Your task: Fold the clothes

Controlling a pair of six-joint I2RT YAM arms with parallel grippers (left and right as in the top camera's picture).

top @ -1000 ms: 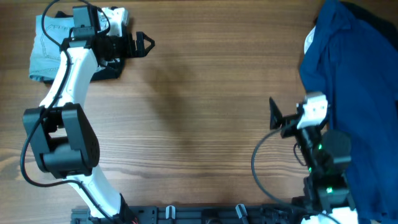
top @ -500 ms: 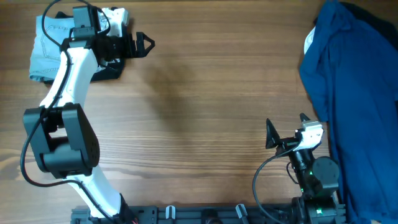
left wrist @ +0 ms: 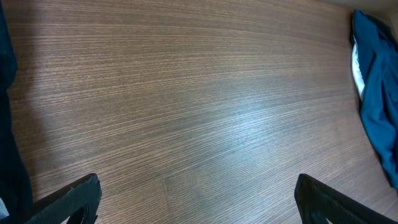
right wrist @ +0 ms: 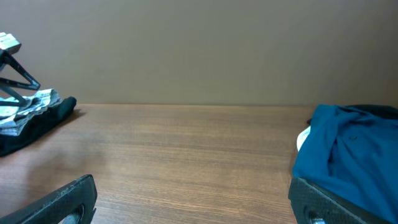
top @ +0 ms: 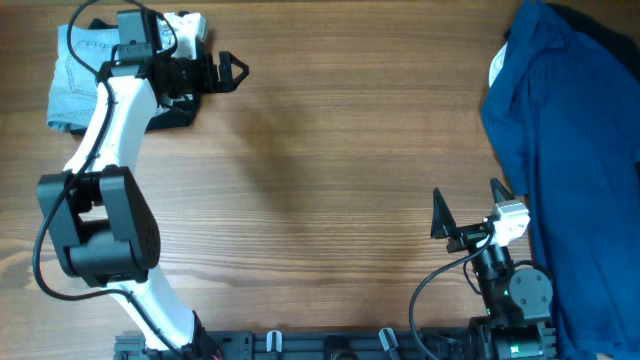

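The shorts (top: 72, 88) lie in a compact pale-blue bundle at the far left corner of the table (top: 320, 170). The white left arm crosses over their right edge. Just beside them, on the side toward the table's middle, a black garment (top: 178, 112) sits under the arm's wrist.

The left gripper (top: 230, 71) hangs past the black garment, pointing toward the centre of the table. Its jaws are spread apart with nothing between them. In the left wrist view, its two dark fingertips (left wrist: 71, 199) sit at the bottom corners over bare wood. The shorts do not appear there (only a dark strip at the left edge, too cut off to identify).

The right gripper (top: 468, 205) is near the front right of the table, close to its own base. Its jaws are also wide apart and empty. Its camera looks level across the tabletop, with one fingertip (right wrist: 65, 198) low at each side of the view. On the far left of that view, the black garment lies with some pale fabric on it. I cannot tell whether that fabric is the shorts.

A large blue garment (top: 570, 150) is heaped along the right edge of the table, just beside the right gripper but not touching it. It also shows at the right of both wrist views.
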